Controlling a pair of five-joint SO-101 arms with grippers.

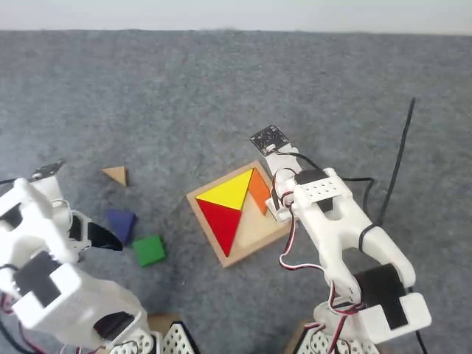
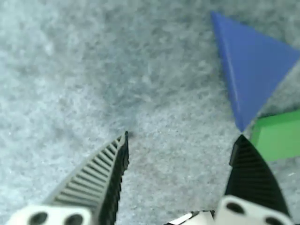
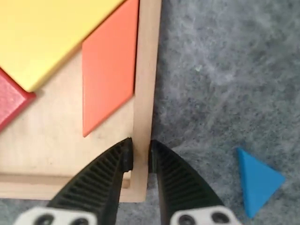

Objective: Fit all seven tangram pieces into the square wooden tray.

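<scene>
The square wooden tray [image 1: 257,227] lies turned cornerwise on the grey counter [image 1: 221,96], holding three pieces: a yellow triangle [image 1: 228,190] and a red triangle [image 1: 221,221] side by side, and an orange parallelogram [image 1: 259,190] against one wall, with bare wood beside them. The right gripper [image 3: 139,154] is closed on that wall, one finger inside the tray and one outside, near a corner. A light blue triangle [image 3: 257,180] lies on the counter just outside it. Well apart on the other side, the left gripper [image 2: 183,140] stands open low over the felt, with a dark blue triangle [image 2: 253,70] ahead of it and a green square [image 2: 276,136] close by one fingertip; a tan triangle [image 1: 115,175] sits farther off. The main risk, as I judge it, is the pinch on the wall: any pull or twist would drag or tip the tray and could shake the seated pieces loose. On the left, closing from here may nudge the green square and catch the blue triangle only by its point.
</scene>
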